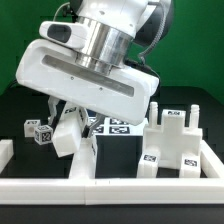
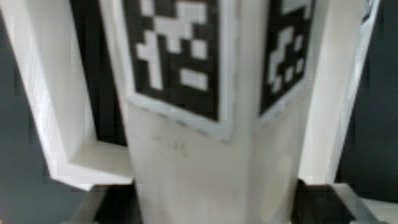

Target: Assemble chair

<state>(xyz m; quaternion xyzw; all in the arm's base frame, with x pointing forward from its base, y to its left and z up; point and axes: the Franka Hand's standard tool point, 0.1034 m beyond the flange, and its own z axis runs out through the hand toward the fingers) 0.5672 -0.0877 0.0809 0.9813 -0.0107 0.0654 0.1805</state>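
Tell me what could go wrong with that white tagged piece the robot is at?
The gripper is tilted over the white tagged piece; if its hold is loose, the piece could slip or twist. Other chair parts stand close by on the exterior view's right, so a swing that way might bump them.

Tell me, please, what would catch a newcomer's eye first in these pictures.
The big white gripper, tilted, fills the upper middle of the exterior view. In the wrist view, one white chair part with bold black-and-white tags fills the middle of the frame. A pegged white block stands at the exterior view's right.
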